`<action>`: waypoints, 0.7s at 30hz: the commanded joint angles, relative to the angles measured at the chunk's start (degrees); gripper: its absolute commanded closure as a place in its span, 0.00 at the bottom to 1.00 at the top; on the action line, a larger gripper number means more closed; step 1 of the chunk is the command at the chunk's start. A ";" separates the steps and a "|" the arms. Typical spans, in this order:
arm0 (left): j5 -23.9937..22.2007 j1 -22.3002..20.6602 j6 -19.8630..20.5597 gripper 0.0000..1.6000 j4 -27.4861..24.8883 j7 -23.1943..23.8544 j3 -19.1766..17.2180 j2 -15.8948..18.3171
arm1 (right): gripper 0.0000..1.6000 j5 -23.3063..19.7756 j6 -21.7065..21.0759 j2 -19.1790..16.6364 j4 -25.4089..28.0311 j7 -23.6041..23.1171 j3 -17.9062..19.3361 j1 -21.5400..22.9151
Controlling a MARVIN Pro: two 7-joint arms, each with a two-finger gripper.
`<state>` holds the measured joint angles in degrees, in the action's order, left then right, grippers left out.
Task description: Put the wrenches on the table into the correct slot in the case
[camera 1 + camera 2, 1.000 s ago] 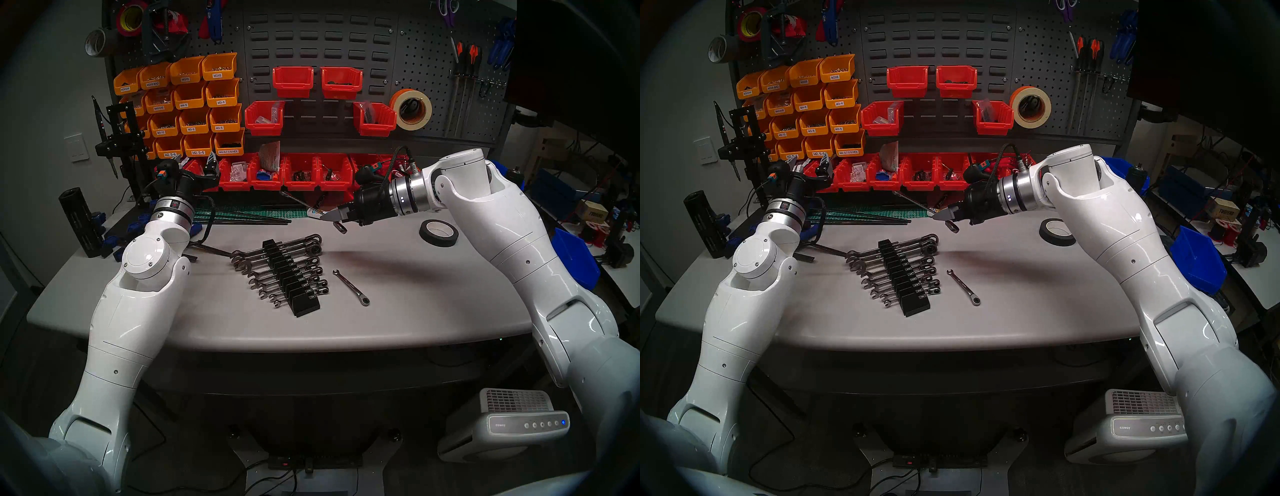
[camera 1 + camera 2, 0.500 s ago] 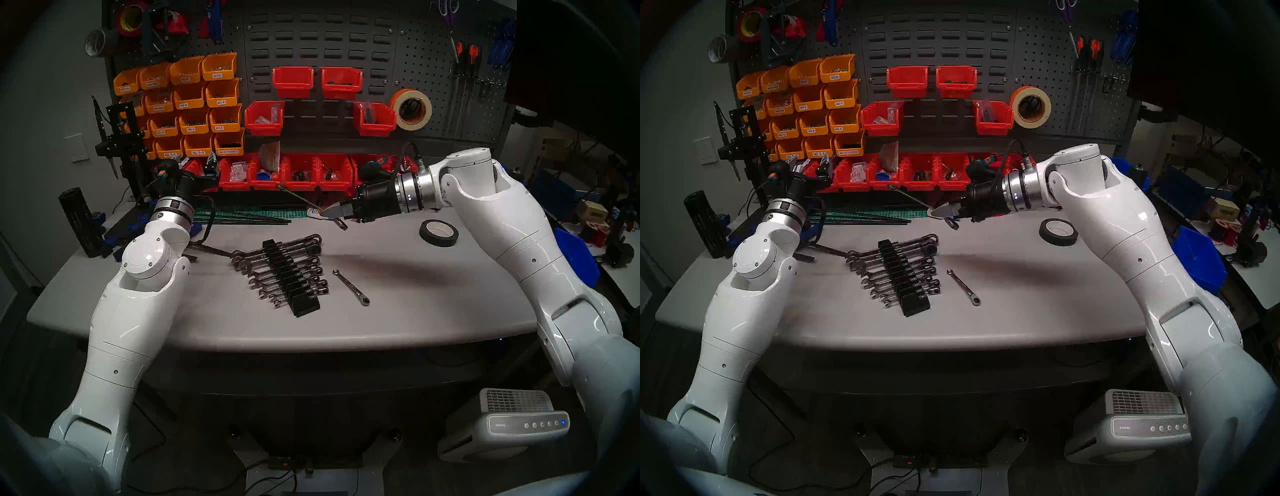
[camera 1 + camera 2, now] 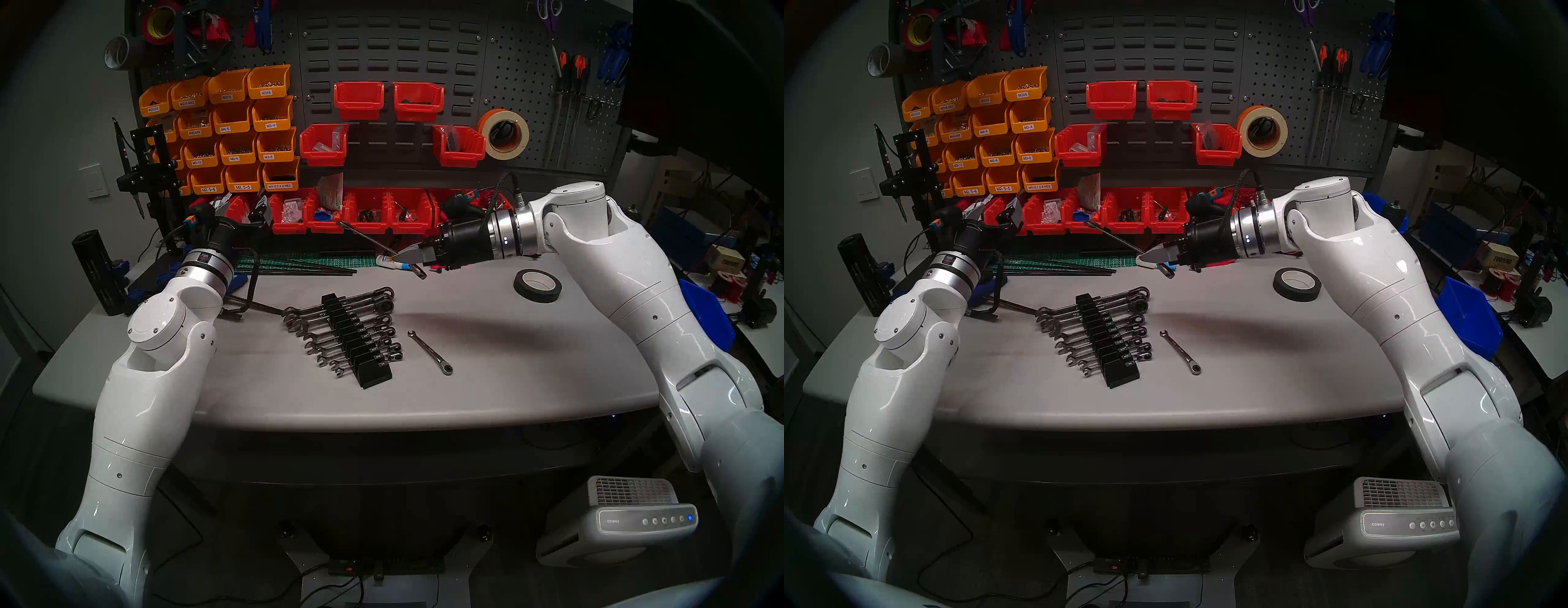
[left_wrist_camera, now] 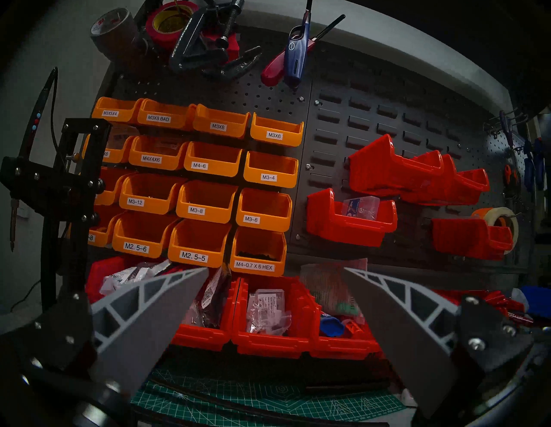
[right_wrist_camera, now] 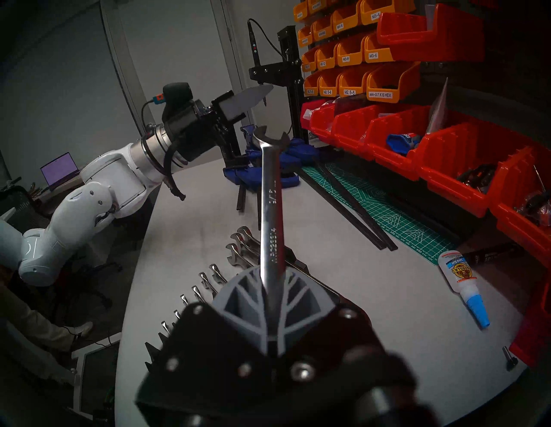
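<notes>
left arm (image 3: 140, 403) raised, jaws spread wide | right arm (image 3: 662, 297) reaching left, jaws clamped tight

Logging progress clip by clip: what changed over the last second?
The left arm pulled back toward the robot, its open left gripper turning a little. The right gripper kept its shut hold on the long wrench and tilted it, the ring end rising slightly. The small wrench on the table and the rack stayed put.
</notes>
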<state>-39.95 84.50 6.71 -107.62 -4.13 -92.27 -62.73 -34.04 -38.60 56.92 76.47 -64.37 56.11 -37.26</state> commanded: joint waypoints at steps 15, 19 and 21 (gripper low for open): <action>-21.77 9.34 19.46 0.00 -15.47 5.98 -9.95 2.42 | 1.00 2.89 5.99 3.22 -1.11 0.26 -0.96 3.59; -25.50 9.44 24.04 0.00 -17.07 4.91 -11.57 2.16 | 1.00 4.31 7.88 4.37 -2.35 0.21 -1.69 4.09; -26.72 9.89 25.92 0.00 -18.75 3.33 -12.31 1.63 | 1.00 5.07 8.77 4.82 -2.80 0.14 -2.10 4.33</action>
<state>-61.64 94.05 27.85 -120.62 1.22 -101.11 -60.92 -30.30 -33.26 59.54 74.50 -64.43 54.10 -36.27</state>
